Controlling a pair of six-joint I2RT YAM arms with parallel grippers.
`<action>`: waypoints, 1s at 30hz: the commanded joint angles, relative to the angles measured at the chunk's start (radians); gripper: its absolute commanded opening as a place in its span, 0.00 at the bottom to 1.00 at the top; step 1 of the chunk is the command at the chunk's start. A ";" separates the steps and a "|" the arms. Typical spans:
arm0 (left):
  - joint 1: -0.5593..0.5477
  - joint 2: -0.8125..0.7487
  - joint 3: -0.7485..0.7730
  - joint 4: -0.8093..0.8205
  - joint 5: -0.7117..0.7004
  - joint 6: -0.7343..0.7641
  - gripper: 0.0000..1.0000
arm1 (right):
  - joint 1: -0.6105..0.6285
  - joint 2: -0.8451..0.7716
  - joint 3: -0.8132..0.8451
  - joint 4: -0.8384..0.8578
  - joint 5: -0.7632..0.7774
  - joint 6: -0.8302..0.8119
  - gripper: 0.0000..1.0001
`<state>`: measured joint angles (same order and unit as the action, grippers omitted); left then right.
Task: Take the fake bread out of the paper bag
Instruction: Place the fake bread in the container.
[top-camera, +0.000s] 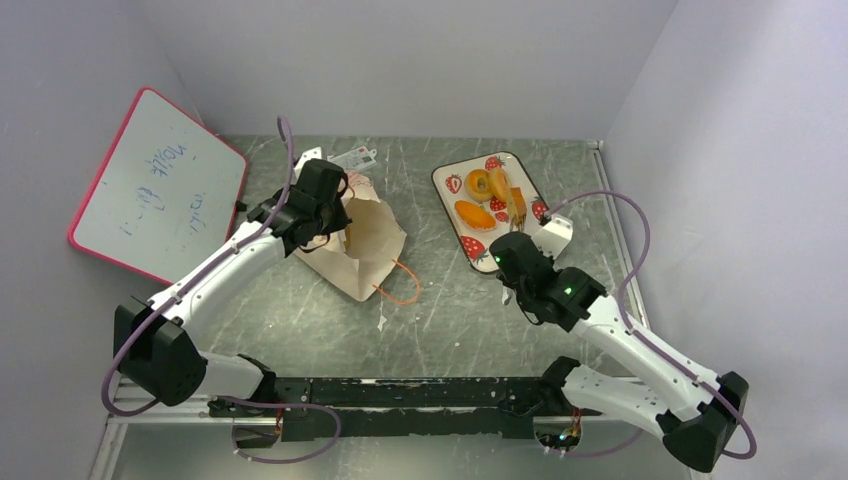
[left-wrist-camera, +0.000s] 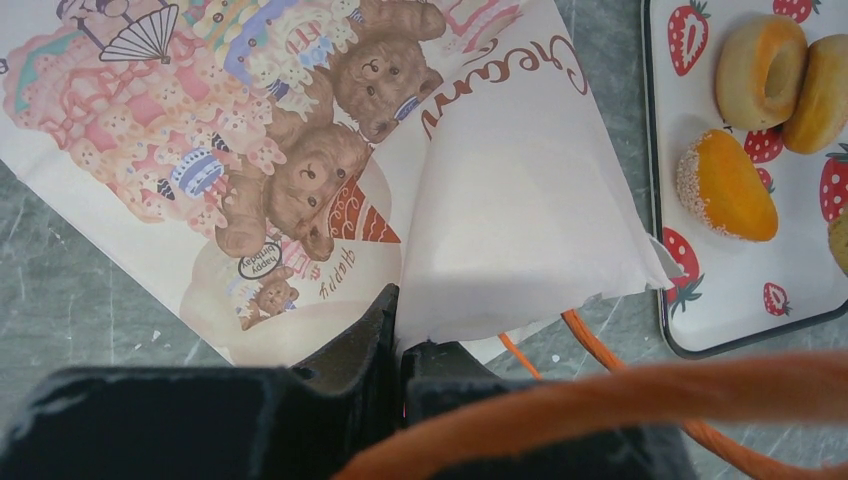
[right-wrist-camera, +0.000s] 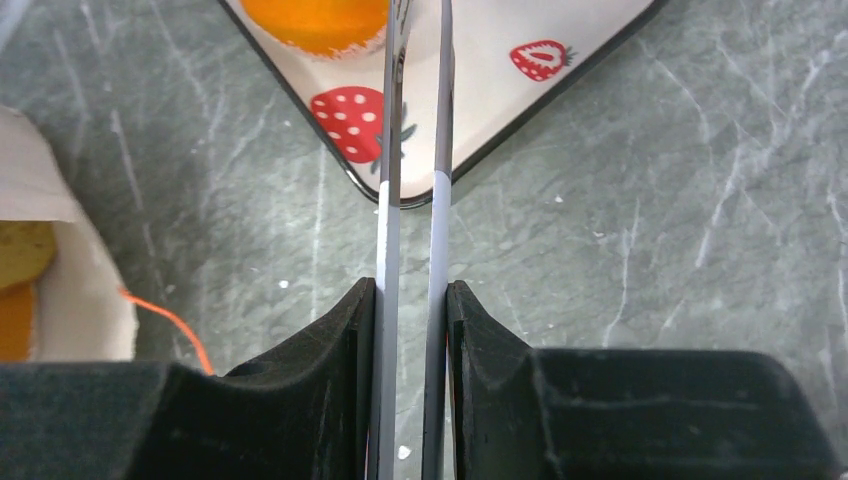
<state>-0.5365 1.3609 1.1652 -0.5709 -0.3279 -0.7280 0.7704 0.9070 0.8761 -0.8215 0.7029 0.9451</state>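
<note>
The paper bag (top-camera: 362, 240) lies on its side left of centre, its mouth facing the arms and its printed bear picture (left-wrist-camera: 300, 170) facing up. My left gripper (top-camera: 333, 212) (left-wrist-camera: 398, 322) is shut on the bag's upper edge, with an orange cord handle (left-wrist-camera: 600, 400) looped over it. Pieces of fake bread lie on the strawberry tray (top-camera: 527, 175): a ring bagel (left-wrist-camera: 762, 57) and an orange loaf (left-wrist-camera: 727, 186). A yellow-orange piece (right-wrist-camera: 18, 260) shows inside the bag's mouth. My right gripper (top-camera: 507, 252) (right-wrist-camera: 411, 292) is shut on thin tongs (right-wrist-camera: 412, 150) that reach in over the tray's near corner to the bread.
A pink-framed whiteboard (top-camera: 160, 190) leans at the far left. A small white tag card (top-camera: 352, 157) lies behind the bag. Grey walls close in the back and both sides. Another orange handle (top-camera: 400, 285) trails on the table in front of the bag.
</note>
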 joint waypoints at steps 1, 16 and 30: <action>-0.004 -0.032 -0.002 0.032 0.034 0.021 0.07 | -0.017 0.019 -0.035 0.010 0.050 0.034 0.00; -0.003 -0.028 -0.004 0.036 0.044 0.035 0.07 | -0.182 0.154 -0.100 0.275 -0.120 -0.131 0.07; 0.014 -0.013 0.009 0.039 0.048 0.036 0.07 | -0.184 0.258 -0.051 0.360 -0.180 -0.190 0.37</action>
<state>-0.5282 1.3537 1.1637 -0.5648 -0.3038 -0.6949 0.5900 1.1744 0.7971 -0.5053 0.5346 0.7753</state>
